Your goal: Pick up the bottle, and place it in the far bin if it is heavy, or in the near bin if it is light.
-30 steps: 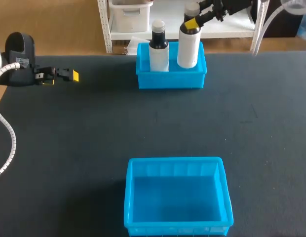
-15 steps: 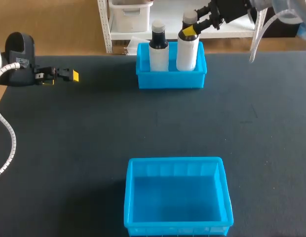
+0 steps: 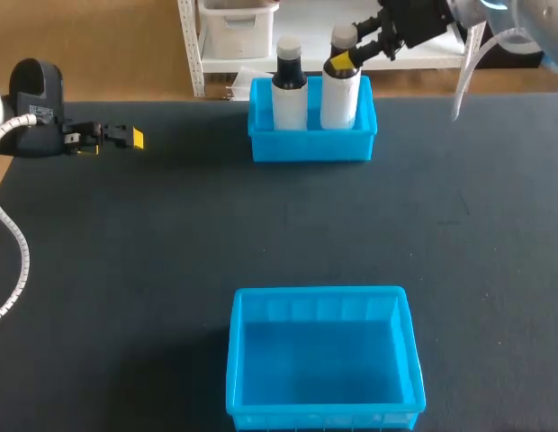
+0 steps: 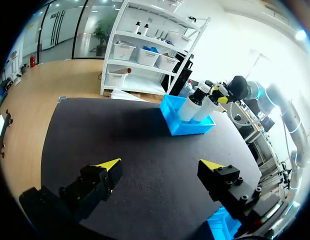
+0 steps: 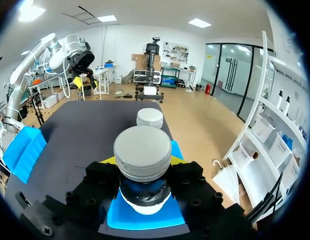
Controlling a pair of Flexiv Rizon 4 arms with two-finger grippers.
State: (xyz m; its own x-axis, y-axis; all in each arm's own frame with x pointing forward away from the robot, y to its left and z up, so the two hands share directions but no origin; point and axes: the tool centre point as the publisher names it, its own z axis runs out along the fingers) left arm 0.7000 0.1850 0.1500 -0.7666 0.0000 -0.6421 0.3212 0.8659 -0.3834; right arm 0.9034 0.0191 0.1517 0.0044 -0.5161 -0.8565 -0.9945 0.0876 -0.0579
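Table [image 3: 171, 234]: dark matte surface, two blue bins set on it. Bottle [image 3: 340, 94] held upright, lower part inside far bin [image 3: 312, 144], just beside second bottle [image 3: 289, 94]. Right gripper [image 3: 344, 58] clamped on bottle neck, fingers pressed from both sides. Near bin [image 3: 322, 360] placed at front edge. Left gripper [image 3: 128, 138] positioned at table's left side, fingers spread apart, well clear of both bins.

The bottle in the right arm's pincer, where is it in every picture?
Head view: the bottle stands in the far bin, right of the other bottle, with the right pincer on its neck.
Left wrist view: far ahead of the left pincer, in that bin, the farther bottle.
Right wrist view: between the pincer's fingers, cap up close.
Shared landmark: the blue far bin.
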